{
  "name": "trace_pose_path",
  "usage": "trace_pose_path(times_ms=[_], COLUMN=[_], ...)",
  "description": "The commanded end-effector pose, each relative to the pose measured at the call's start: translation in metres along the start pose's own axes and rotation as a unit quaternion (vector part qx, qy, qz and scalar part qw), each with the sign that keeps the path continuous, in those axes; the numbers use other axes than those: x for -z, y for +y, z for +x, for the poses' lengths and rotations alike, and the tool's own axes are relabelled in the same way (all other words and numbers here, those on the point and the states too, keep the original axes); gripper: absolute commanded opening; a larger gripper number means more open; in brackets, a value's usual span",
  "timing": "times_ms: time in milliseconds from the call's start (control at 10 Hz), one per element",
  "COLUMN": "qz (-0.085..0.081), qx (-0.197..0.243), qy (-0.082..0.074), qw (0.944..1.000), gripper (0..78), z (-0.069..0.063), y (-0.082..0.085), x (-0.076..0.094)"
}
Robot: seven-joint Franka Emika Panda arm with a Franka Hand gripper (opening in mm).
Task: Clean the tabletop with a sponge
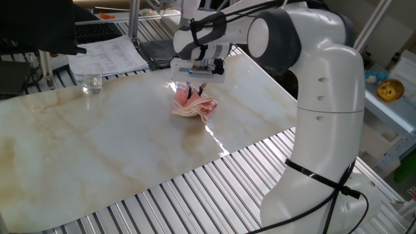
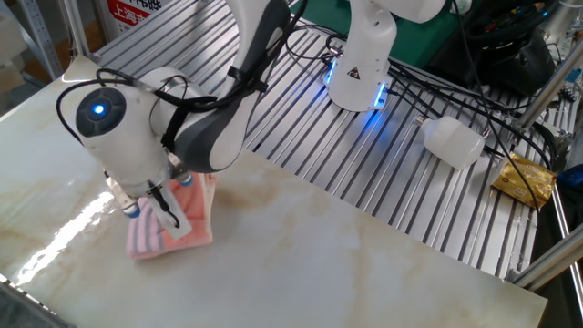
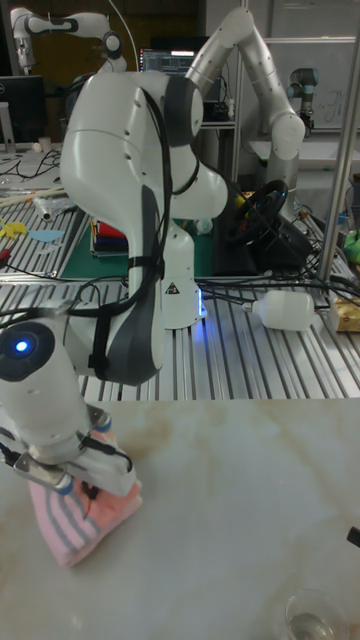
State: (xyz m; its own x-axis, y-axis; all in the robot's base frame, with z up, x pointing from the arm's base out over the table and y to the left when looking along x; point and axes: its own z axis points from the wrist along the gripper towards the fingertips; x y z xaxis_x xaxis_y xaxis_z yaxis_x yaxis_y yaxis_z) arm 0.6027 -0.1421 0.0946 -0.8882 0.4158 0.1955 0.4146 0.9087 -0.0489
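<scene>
The sponge (image 1: 194, 107) is a salmon-pink folded pad with grey-and-white stripes, lying on the glossy cream marble tabletop (image 1: 117, 143) toward its far side. My gripper (image 1: 195, 91) points straight down onto it, its dark fingertips pinched into the top folds. From the other fixed view, the sponge (image 2: 170, 230) pokes out under the gripper (image 2: 160, 206), striped edge toward the near left. In the tall fixed view the gripper (image 3: 84, 489) covers the top of the sponge (image 3: 88, 519) at the tabletop's (image 3: 250, 500) left.
A drinking glass (image 1: 91, 82) stands on the slab's far left corner, also low right as the glass (image 3: 316, 615). Papers (image 1: 107, 55) and a dark grey cloth (image 1: 158, 51) lie behind. A white bottle (image 2: 453, 141) and yellow packet (image 2: 526, 178) rest on the metal slats.
</scene>
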Motion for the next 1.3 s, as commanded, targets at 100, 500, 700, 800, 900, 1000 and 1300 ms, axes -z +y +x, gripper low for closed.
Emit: trace_pose_path(times_ms=[100, 500, 700, 800, 900, 1000, 1300], qz=[0.022, 0.031, 0.03, 0.03, 0.036, 0.038, 0.043], qx=[0.01, 0.02, 0.033, 0.034, 0.04, 0.044, 0.061], qy=[-0.008, -0.011, -0.007, -0.003, 0.009, 0.014, 0.021], qw=[0.9997, 0.9992, 0.999, 0.999, 0.9985, 0.9982, 0.997], gripper=[1.2, 1.2, 1.2, 1.2, 1.2, 1.2, 1.2], z=[0.022, 0.017, 0.006, 0.004, -0.004, -0.01, -0.027], y=[-0.024, -0.041, -0.055, -0.058, -0.067, -0.074, -0.093], x=[0.0, 0.01, 0.005, 0.005, 0.004, 0.002, 0.005])
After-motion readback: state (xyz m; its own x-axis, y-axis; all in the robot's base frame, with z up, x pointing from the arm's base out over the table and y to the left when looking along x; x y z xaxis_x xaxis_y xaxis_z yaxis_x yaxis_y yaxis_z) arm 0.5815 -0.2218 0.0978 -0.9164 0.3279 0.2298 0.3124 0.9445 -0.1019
